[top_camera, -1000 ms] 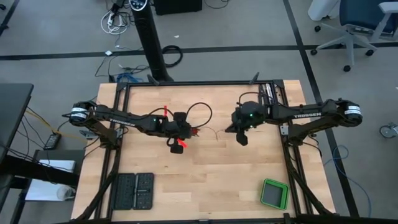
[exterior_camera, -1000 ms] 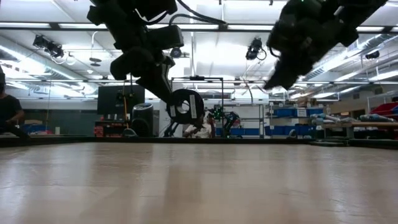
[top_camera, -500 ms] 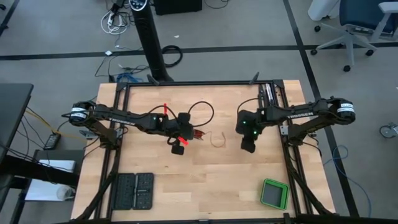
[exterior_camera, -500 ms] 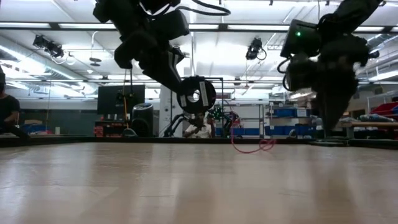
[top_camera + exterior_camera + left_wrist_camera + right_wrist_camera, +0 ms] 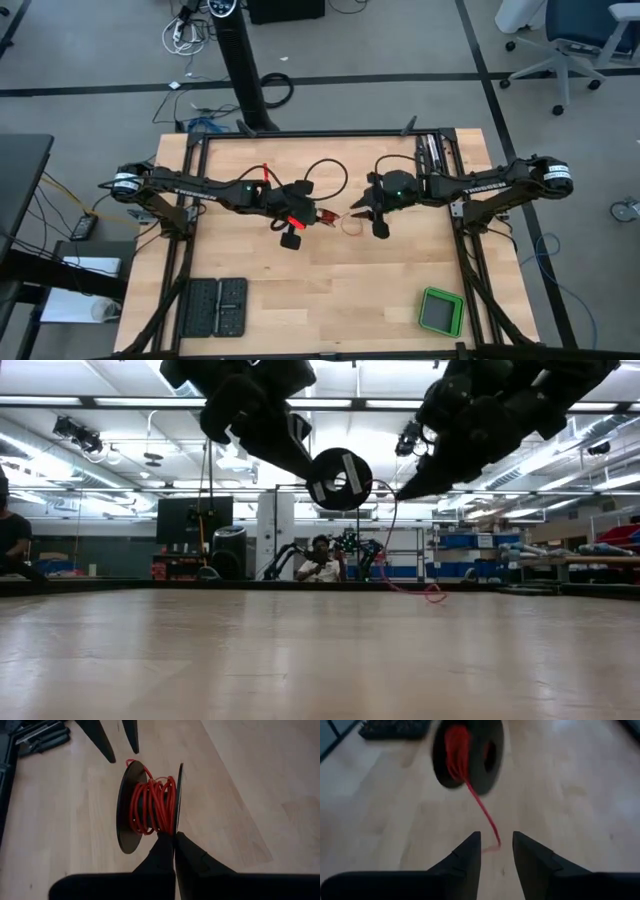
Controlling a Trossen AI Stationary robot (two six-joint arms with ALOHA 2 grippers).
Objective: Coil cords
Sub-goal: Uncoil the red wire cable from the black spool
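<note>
Your left gripper [image 5: 174,839] is pinched shut on the rim of a black spool [image 5: 150,806], red cord [image 5: 155,805] wound round its core. Two dark fingers of the other gripper [image 5: 117,737] point in above the wooden table [image 5: 240,795].

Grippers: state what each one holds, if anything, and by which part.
Left gripper pinches the spool by one flange's rim. Right gripper is open, holding nothing.

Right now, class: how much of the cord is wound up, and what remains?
Done: several red turns of the cord sit on the black spool. In hand: the left gripper is shut on the spool's rim. Left: a loose tail trails to the table before the open right gripper.
</note>
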